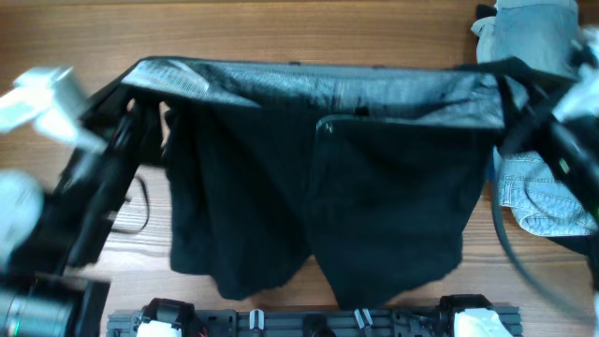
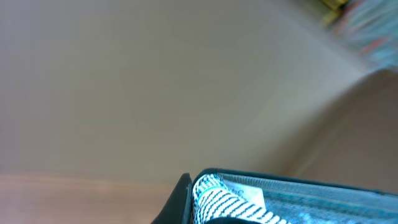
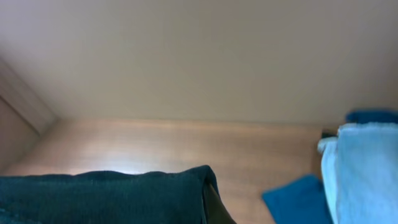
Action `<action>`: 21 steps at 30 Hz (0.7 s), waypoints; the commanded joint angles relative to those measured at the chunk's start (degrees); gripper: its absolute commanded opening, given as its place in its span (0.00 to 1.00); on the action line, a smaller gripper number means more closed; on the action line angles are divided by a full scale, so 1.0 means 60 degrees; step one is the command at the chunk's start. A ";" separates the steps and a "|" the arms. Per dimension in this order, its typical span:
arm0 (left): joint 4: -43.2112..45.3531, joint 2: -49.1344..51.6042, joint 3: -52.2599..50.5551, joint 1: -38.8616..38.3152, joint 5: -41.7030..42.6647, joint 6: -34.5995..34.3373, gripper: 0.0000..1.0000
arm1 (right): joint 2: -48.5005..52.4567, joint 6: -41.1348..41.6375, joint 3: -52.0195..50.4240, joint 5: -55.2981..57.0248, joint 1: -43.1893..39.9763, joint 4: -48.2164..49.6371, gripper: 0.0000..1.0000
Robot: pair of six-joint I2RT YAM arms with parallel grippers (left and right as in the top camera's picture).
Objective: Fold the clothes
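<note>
Wood with a warm brown grain makes up the table (image 1: pixel 281 28), and the wrist views show it running back to a plain beige wall (image 3: pixel 186 56). Black shorts (image 1: pixel 374 197) hang above the middle of the table. They are held up by the waistband and stretched wide between the two arms, and the two broad legs drop toward the near edge. The cloth looks soft and matte, with slightly uneven hems. The turned-out inside of the waistband (image 1: pixel 309 89) is a pale grey strip with a faint sheen, and the left wrist view shows a black-and-white striped patch (image 2: pixel 230 202) on it. The left gripper (image 1: pixel 138 89) is clamped on the left end of the waistband and the right gripper (image 1: pixel 513 103) on the right end, though cloth and blur hide most of the fingers. Light-blue jeans (image 1: pixel 538 192) lie crumpled on the table by the right arm, just beside the shorts' right edge. The jeans reach to the far right corner. In the right wrist view a bright blue cloth (image 3: pixel 298 196) lies flat beside the jeans.
</note>
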 commanded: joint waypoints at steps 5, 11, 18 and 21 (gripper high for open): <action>-0.0925 0.4699 0.0029 0.0160 -0.2656 0.0095 0.04 | 0.5541 -0.0310 -0.0022 0.0055 -0.0087 0.0321 0.04; 0.3960 1.0717 0.0029 0.0160 -0.2648 0.0091 0.20 | 1.0812 0.0772 -0.0022 -0.0776 0.0062 0.5213 0.04; 0.7854 1.2076 0.0055 0.0168 -0.2812 0.0095 1.00 | 1.1748 0.0962 -0.0004 -0.0659 0.0408 0.9486 1.00; 0.8076 1.1599 0.0244 0.0189 -0.3151 0.0149 1.00 | 1.1260 0.0951 0.0022 -0.0659 0.0404 0.9723 1.00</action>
